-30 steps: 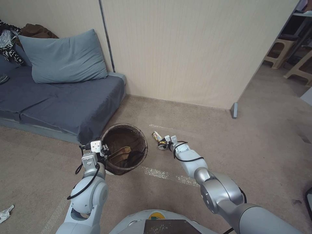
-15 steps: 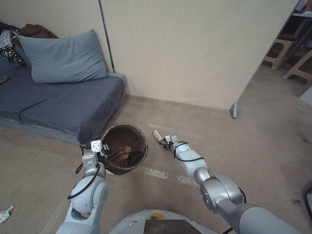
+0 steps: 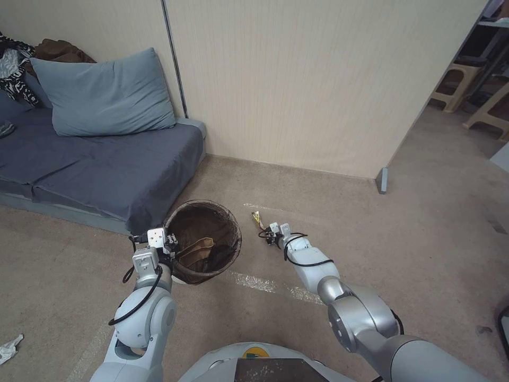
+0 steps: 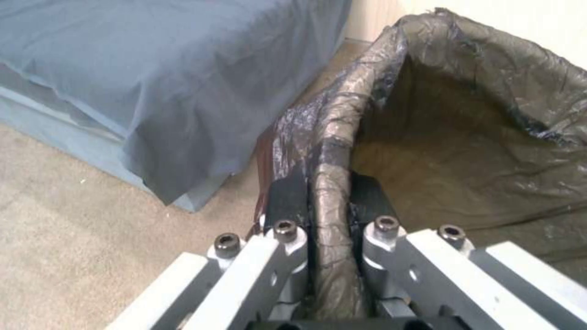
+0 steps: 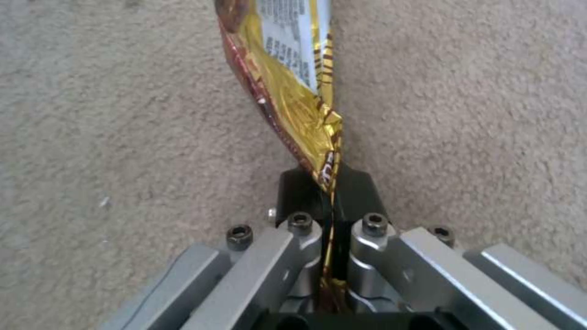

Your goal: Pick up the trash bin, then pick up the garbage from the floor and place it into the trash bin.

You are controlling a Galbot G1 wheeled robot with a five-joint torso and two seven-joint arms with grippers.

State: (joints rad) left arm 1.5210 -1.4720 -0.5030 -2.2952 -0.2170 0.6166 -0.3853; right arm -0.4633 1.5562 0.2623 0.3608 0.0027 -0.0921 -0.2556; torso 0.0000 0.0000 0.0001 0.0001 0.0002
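- Two grippers are seen at work above the floor [image 3: 435, 228], a beige-tan carpet crossed by a pale tape line [image 3: 265, 285].
- On the robot's left, the trash bin [image 3: 204, 241] is held by the left gripper [image 3: 170, 245] at the left side of its rim.
- From the left wrist camera, the left gripper [image 4: 327, 201] is seen clamped tight on the liner-wrapped rim of the trash bin [image 4: 483, 133], with one black pad outside the wall and one inside.
- The bin's mouth is tilted toward the head camera, and crumpled brown paper [image 3: 197, 250] is seen lying inside it.
- The dark bag liner [image 4: 342, 137] is folded over the rim and down the outer wall.
- The bin is placed just beside the overhanging corner of the blue-grey mattress [image 3: 101, 170].
- On the robot's right, the right gripper [image 3: 269, 238] is stretched forward and low, near the bin but apart from it.
- A yellow-and-red snack wrapper [image 3: 257, 217] is pinched at its near end by that gripper, with its far end pointing away toward the wall.
- Through the right wrist camera, the right gripper [image 5: 330, 185] is seen closed narrowly on the foil edge of the snack wrapper [image 5: 287, 78], with carpet behind it.
- Whether the wrapper's far end touches the carpet cannot be told.
- One white tissue [image 3: 9, 348] is left on the carpet far to the robot's left.
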